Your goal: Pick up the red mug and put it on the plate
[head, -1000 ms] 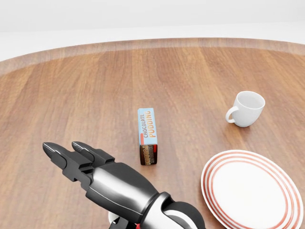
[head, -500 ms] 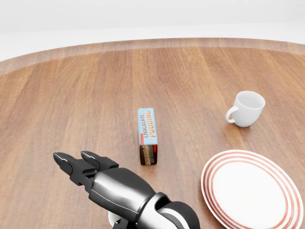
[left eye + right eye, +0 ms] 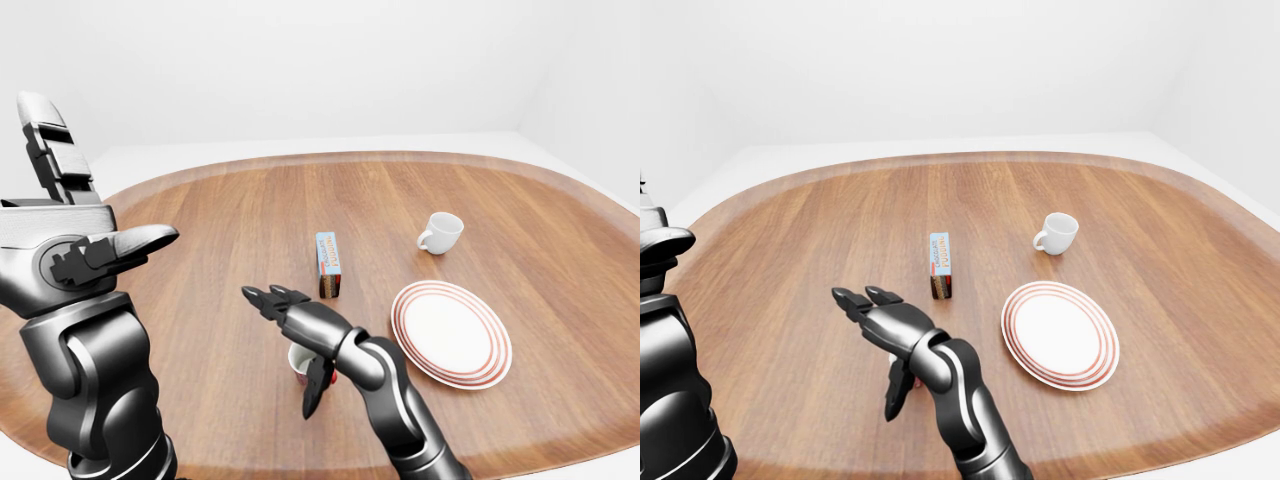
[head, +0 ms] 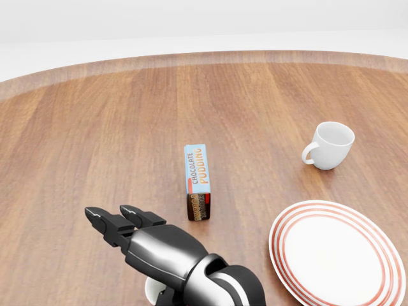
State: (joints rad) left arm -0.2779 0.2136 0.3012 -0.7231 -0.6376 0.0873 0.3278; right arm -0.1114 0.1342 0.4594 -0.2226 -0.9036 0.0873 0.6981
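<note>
Looking through the left-eye view: right hand (image 3: 315,328) poised over the red mug (image 3: 299,361), palm down, fingers (image 3: 262,297) stretched flat toward the view's left and thumb hanging below, so unclenched and grasping nothing. Probably lined up this way to drop round the mug from above. Only a sliver of pale rim and red side showing beneath the palm, low on the wooden table (image 3: 220,220), left of the plate (image 3: 402,312) and below the pudding box (image 3: 328,264). Left hand (image 3: 75,245) raised high at the view's left edge, fingers splayed, empty, apparently parked clear of the work. White cup (image 3: 440,232) upright above the plate, well apart from the mug and no part of the job.

Turning to the head view: same right hand (image 4: 162,255) filling the lower middle, covering nearly all of the mug; just a pale curve of inner rim (image 4: 151,292) peeking out at the bottom edge. Hard to tell whether touching yet. Plate at lower right, bare and ready to receive.

Ending with the right-eye view: thumb (image 3: 897,392) pointing down beside the hidden mug, fingers level above it. Likely needing a lower reach and a closing of thumb against fingers before any lift; risk of nudging or tipping the mug if closed off-centre.
</note>
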